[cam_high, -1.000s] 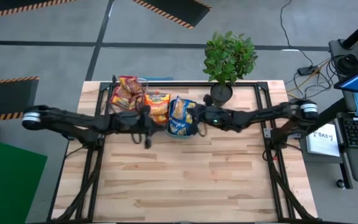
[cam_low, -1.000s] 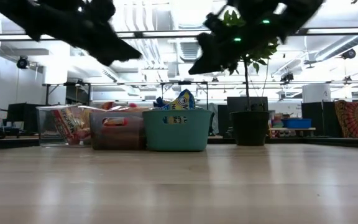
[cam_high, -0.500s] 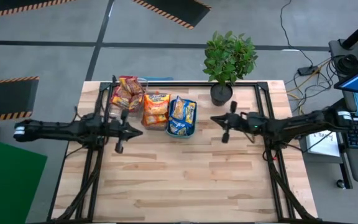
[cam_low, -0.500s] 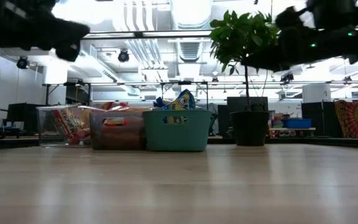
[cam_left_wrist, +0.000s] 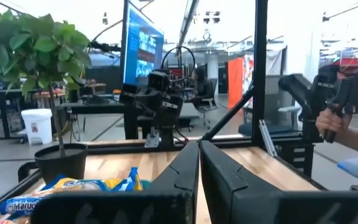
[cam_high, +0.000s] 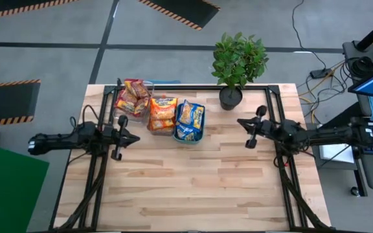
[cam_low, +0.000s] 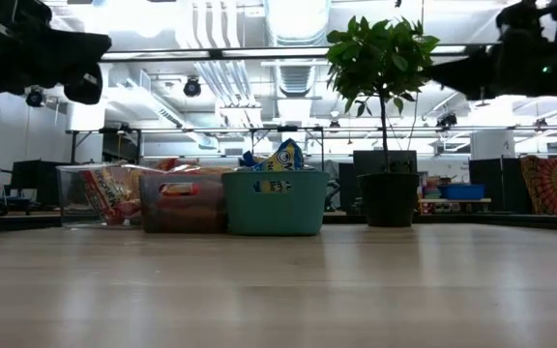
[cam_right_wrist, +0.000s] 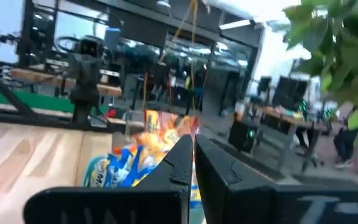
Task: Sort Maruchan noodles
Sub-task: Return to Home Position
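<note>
Both arms had retracted outward over 1 s: left gripper [cam_high: 133,137] at 9 o'clock, right gripper [cam_high: 241,122] at 3 o'clock, fingers closed together, empty. Maruchan noodles [cam_high: 162,112] filled 3 bins [cam_low: 274,208] at 12 o'clock; sorting appeared complete.

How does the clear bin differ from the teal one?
The clear bin is see-through, showing red packets inside; the teal bin is opaque, with blue-and-yellow packets poking above its rim. The clear bin ends the row away from the plant; the teal bin stands nearest it. Both hold packets on the table.
</note>
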### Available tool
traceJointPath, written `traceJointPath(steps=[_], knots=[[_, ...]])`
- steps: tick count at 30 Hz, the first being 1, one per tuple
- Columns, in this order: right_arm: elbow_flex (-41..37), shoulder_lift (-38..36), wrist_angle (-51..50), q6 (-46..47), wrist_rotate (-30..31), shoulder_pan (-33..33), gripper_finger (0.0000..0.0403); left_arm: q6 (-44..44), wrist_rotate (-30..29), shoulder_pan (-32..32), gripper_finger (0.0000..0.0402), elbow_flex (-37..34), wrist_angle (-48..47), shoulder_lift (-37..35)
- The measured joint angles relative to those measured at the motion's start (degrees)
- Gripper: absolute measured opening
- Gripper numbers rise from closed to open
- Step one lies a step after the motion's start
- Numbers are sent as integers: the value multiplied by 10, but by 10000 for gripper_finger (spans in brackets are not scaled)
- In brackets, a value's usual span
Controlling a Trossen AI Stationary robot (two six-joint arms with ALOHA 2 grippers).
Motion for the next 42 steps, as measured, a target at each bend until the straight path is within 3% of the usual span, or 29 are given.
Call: traceJointPath(steps=[11,16,33,42], knots=[[0,-91,-15,-15,-65,0,9,-25,-9,0,0,-1,5,7],[0,-106,-21,34,-44,0,9,-25,-9,0,0,2,5,5],[0,-203,-19,15,-72,0,9,-25,-10,0,0,2,5,15],[0,-204,-124,29,-67,0,9,-25,-10,0,0,2,5,15]])
